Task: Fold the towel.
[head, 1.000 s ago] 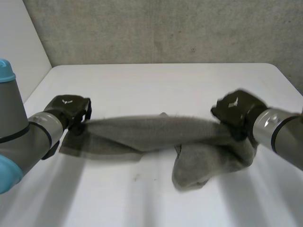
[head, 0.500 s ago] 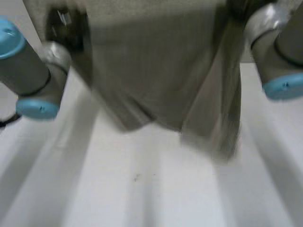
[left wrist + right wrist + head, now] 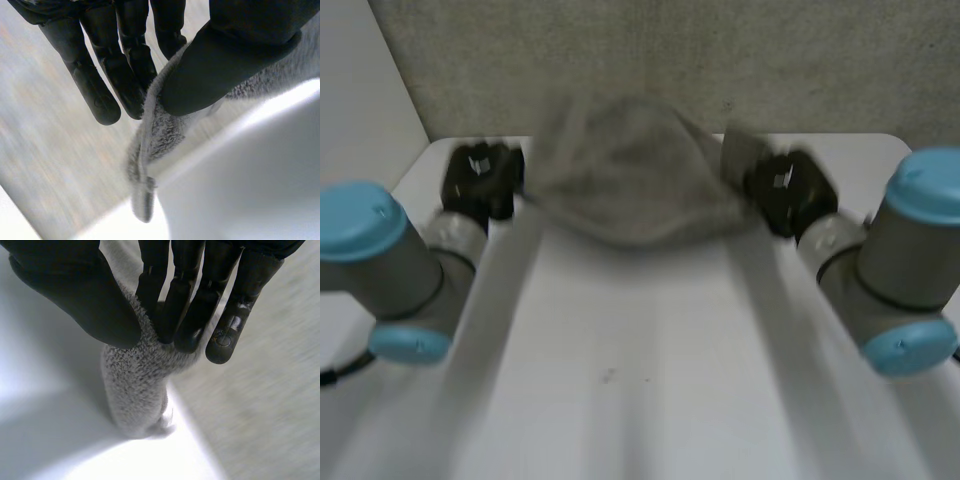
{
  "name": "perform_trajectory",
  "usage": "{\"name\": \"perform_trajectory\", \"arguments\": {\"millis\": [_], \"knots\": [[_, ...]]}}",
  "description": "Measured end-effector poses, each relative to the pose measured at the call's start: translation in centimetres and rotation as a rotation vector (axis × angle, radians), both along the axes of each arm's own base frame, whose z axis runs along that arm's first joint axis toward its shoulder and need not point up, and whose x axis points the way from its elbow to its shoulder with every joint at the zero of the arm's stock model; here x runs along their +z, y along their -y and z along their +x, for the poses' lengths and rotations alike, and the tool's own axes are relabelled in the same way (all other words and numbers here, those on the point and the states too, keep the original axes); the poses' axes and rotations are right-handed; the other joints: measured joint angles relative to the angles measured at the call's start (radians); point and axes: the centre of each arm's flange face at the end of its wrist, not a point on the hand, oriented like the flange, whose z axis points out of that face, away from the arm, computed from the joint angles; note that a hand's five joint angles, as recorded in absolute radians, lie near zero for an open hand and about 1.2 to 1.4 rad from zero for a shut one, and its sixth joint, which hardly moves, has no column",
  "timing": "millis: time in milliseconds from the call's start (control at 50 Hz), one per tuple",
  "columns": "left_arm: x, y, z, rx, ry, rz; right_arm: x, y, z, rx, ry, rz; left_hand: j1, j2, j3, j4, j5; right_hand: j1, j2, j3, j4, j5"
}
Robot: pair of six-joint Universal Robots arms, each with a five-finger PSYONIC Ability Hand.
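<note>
Grey towel hangs stretched wide btwn the two hands over the far end of the white table, in front of the grey wall. Its middle sags lower than the held ends. The cloth looks blurred, so can't tell if the low edge touches the table. Left hand has the towel's left end & right hand the right end, the two well apart w/ the cloth spanning the gap. In the left wrist view the thumb pinches the towel's edge against the fingers, w/ a short tail of cloth hanging past the pinch. Right wrist view shows much the same grip: thumb & fingers closed on a bunched bit of towel that hangs down from them toward the table.
</note>
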Motion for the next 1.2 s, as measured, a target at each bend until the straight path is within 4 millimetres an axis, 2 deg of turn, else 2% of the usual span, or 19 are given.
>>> {"name": "perform_trajectory", "arguments": {"millis": [40, 80, 140, 180, 220, 240, 260, 280, 320, 380, 400, 440, 500, 540, 580, 720, 860, 960, 1200], "knots": [[-2.6, -1.1, 0.4, 0.000, 0.051, 0.089, -3.0, -0.7, -0.3, -0.001, -0.051, 0.114, 0.000, 0.000, 0.000, 0.000, 0.000, 0.000, 0.000, 0.000, 0.000, 0.000], [-4.1, -2.0, 0.7, -0.001, 0.087, 0.143, -4.8, -1.4, -0.7, -0.004, -0.088, 0.198, 0.000, 0.000, 0.000, 0.000, 0.000, 0.000, 0.000, 0.000, 0.000, 0.000], [-5.7, -3.4, 1.2, -0.003, 0.141, 0.215, -6.3, -2.5, -1.4, -0.009, -0.138, 0.319, 0.000, 0.000, 0.000, 0.000, 0.000, 0.000, 0.000, -0.001, -0.001, 0.000], [-5.9, -4.1, 1.4, -0.004, 0.162, 0.242, -6.4, -3.2, -1.8, -0.011, -0.157, 0.373, 0.000, 0.000, 0.000, 0.000, 0.000, -0.155, -0.224, -0.221, -0.224, -0.187], [-5.8, -4.9, 1.7, -0.004, 0.177, 0.261, -6.1, -3.6, -2.1, -0.015, -0.165, 0.404, 0.000, 0.000, 0.000, 0.000, 0.000, -0.318, -0.436, -0.429, -0.432, -0.383], [-5.3, -5.5, 1.9, -0.004, 0.185, 0.272, -5.4, -4.1, -2.8, -0.025, -0.169, 0.432, 0.000, 0.000, 0.000, 0.000, 0.000, -0.465, -0.607, -0.620, -0.624, -0.585], [-5.3, -5.5, 1.9, -0.004, 0.185, 0.272, -5.4, -4.1, -2.8, -0.025, -0.169, 0.432, 0.000, 0.000, 0.000, 0.000, 0.000, -0.465, -0.607, -0.620, -0.624, -0.585], [-4.7, -6.3, 2.2, -0.002, 0.189, 0.279, -4.4, -4.3, -3.4, -0.036, -0.161, 0.435, 0.000, 0.000, 0.000, 0.000, 0.000, -0.509, -0.660, -0.686, -0.688, -0.655], [-4.1, -6.8, 2.5, 0.000, 0.189, 0.280, -3.7, -4.4, -3.9, -0.043, -0.151, 0.430, 0.000, 0.000, 0.000, 0.000, 0.000, -0.518, -0.675, -0.700, -0.704, -0.671], [-2.7, -8.0, 3.1, 0.008, 0.182, 0.271, -1.5, -4.5, -4.6, -0.041, -0.114, 0.382, 0.000, 0.000, 0.000, 0.000, 0.000, -0.518, -0.678, -0.702, -0.711, -0.683], [-2.7, -8.0, 3.1, 0.008, 0.182, 0.271, -1.5, -4.5, -4.6, -0.041, -0.114, 0.382, 0.000, 0.000, 0.000, 0.000, 0.000, -0.518, -0.678, -0.702, -0.711, -0.683], [-1.8, -8.8, 3.7, 0.018, 0.173, 0.258, 0.1, -4.5, -4.9, -0.018, -0.085, 0.330, 0.000, 0.000, 0.000, 0.000, 0.000, -0.518, -0.678, -0.702, -0.711, -0.686], [-1.2, -9.3, 4.1, 0.026, 0.165, 0.245, 1.3, -4.2, -4.7, 0.023, -0.063, 0.280, 0.000, 0.000, 0.000, 0.000, 0.000, -0.533, -0.697, -0.721, -0.728, -0.700], [-1.2, -9.3, 4.1, 0.026, 0.165, 0.245, 1.3, -4.2, -4.7, 0.023, -0.063, 0.280, 0.000, 0.000, 0.000, 0.000, 0.000, -0.533, -0.697, -0.721, -0.728, -0.700], [-1.0, -9.5, 4.4, 0.032, 0.161, 0.237, 2.7, -3.7, -3.9, 0.097, -0.047, 0.215, 0.000, 0.000, 0.000, 0.000, 0.000, -0.544, -0.713, -0.738, -0.747, -0.719], [-1.2, -9.5, 4.6, 0.040, 0.160, 0.245, 3.0, -2.1, -1.7, 0.231, -0.087, 0.133, 0.000, 0.000, 0.000, 0.000, 0.000, -0.544, -0.713, -0.738, -0.747, -0.720], [-1.5, -9.3, 4.8, 0.047, 0.159, 0.257, 0.3, -1.9, 1.6, 0.442, -0.303, -0.002, 0.000, 0.000, 0.000, 0.000, 0.000, -0.544, -0.713, -0.738, -0.747, -0.720], [-1.7, -9.3, 4.9, 0.052, 0.159, 0.264, -2.0, -2.5, 2.7, 0.573, -0.467, -0.112, 0.000, 0.000, 0.000, 0.000, 0.000, -0.544, -0.713, -0.738, -0.747, -0.720], [-2.3, -9.3, 5.1, 0.055, 0.164, 0.285, -5.1, -3.3, 3.2, 0.758, -0.625, -0.206, 0.000, 0.000, 0.000, 0.000, 0.000, -0.544, -0.713, -0.738, -0.746, -0.717]]}}
